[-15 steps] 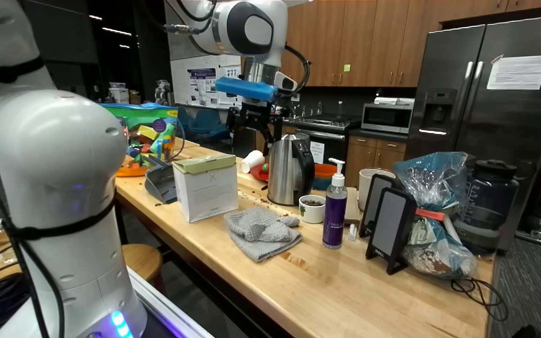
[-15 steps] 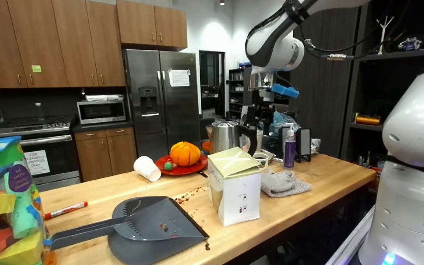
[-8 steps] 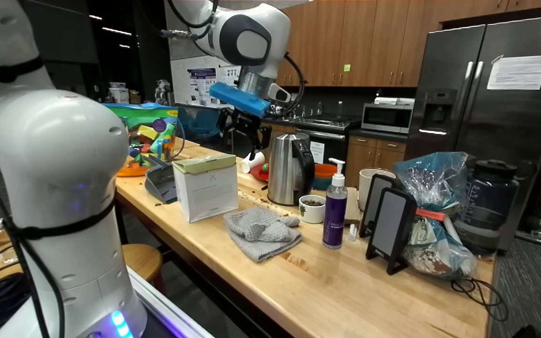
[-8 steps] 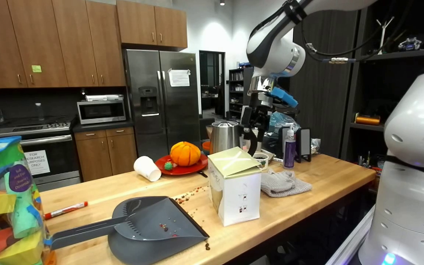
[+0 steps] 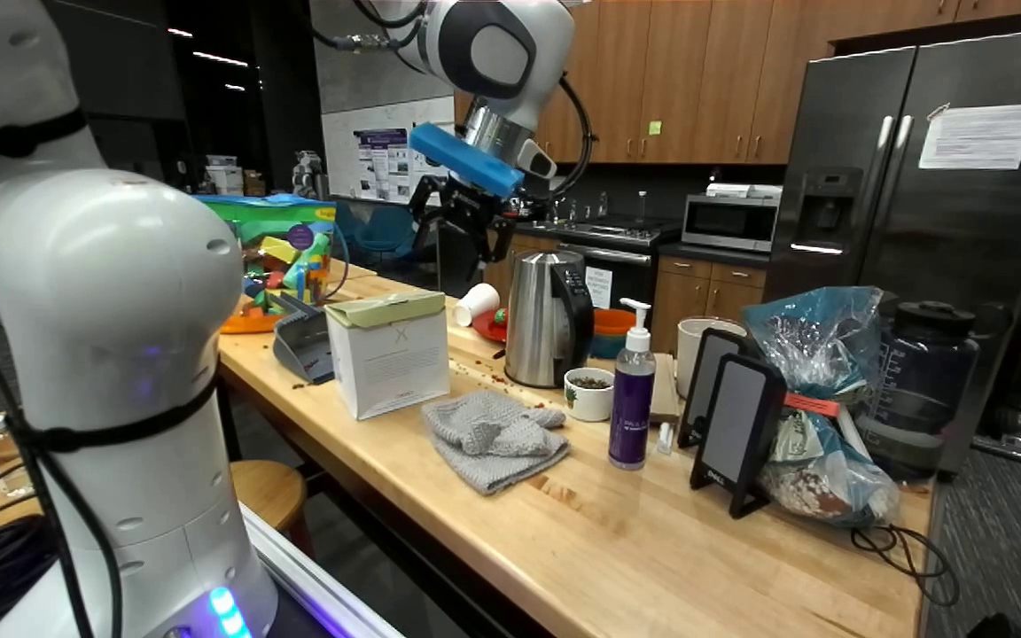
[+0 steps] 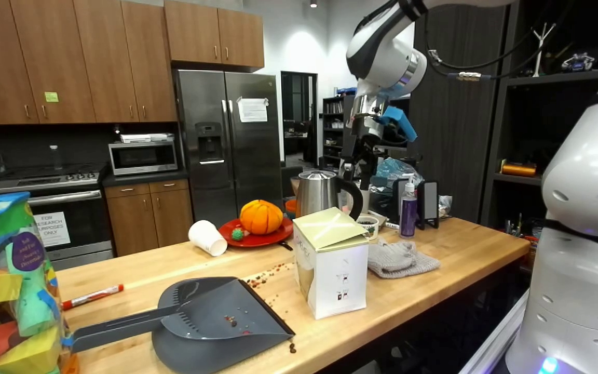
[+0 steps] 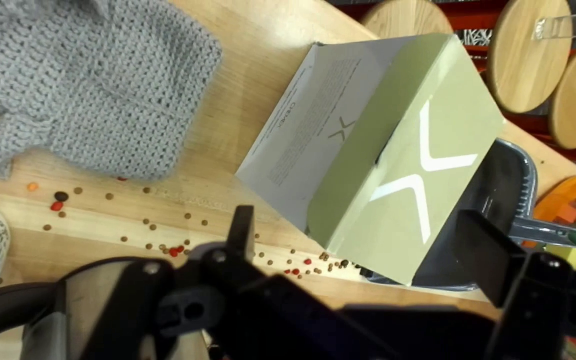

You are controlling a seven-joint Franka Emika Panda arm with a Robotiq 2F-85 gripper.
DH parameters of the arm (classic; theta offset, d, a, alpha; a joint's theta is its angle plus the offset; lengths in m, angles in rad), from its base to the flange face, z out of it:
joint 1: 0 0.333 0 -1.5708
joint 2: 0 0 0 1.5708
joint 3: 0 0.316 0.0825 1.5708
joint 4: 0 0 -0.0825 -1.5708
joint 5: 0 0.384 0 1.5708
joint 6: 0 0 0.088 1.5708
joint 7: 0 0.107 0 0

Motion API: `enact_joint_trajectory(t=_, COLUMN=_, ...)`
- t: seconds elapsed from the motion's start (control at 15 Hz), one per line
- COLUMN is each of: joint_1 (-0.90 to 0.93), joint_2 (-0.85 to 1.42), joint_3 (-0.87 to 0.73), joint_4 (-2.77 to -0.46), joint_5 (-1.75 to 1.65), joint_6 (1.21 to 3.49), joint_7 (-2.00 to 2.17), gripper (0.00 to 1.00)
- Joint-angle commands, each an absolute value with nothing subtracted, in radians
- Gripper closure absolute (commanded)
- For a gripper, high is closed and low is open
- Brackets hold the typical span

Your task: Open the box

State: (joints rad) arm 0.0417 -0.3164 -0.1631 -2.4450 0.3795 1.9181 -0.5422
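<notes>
The box is white with a pale green lid bearing a white X. It stands upright on the wooden table in both exterior views (image 5: pixel 391 363) (image 6: pixel 333 275). In the wrist view the box (image 7: pixel 418 165) is seen from above; its lid lies over the top, with a small dark gap along one edge. My gripper (image 7: pixel 363 239) is open with nothing between its fingers. In both exterior views the gripper (image 5: pixel 450 252) (image 6: pixel 356 179) hangs tilted in the air, higher than the box and apart from it, close to the kettle.
A steel kettle (image 5: pixel 533 319) stands near the box. A grey cloth (image 5: pixel 497 439), a small bowl (image 5: pixel 588 394) and a purple pump bottle (image 5: pixel 632 408) are nearby. A grey dustpan (image 6: pixel 216 322), a red plate (image 6: pixel 262 239) and a white cup (image 6: pixel 207 238) also lie on the table.
My gripper has gone from hanging nearly straight down to tilted. It dipped by half a second ago and has since risen a little. The box has not moved.
</notes>
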Motion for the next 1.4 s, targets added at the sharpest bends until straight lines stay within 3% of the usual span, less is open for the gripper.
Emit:
enact_joint_trajectory(t=0.0, joint_1=0.032, joint_2=-0.309, joint_3=-0.153, joint_4=-2.432, joint_5=0.377, joint_6=1.907, joint_7=-0.551, gripper=0.0)
enact_joint_trajectory(t=0.4, joint_1=0.032, joint_2=-0.304, joint_3=-0.149, joint_4=-2.433, joint_5=0.378, joint_6=1.908, joint_7=-0.552, gripper=0.0)
enact_joint_trajectory(t=0.8, joint_1=0.031, joint_2=-0.184, joint_3=-0.161, joint_4=-2.404, joint_5=0.482, joint_6=1.695, joint_7=-0.59, gripper=0.0)
enact_joint_trajectory(t=1.33, joint_1=-0.022, joint_2=-0.127, joint_3=-0.158, joint_4=-2.447, joint_5=0.53, joint_6=1.698, joint_7=-0.724, gripper=0.0)
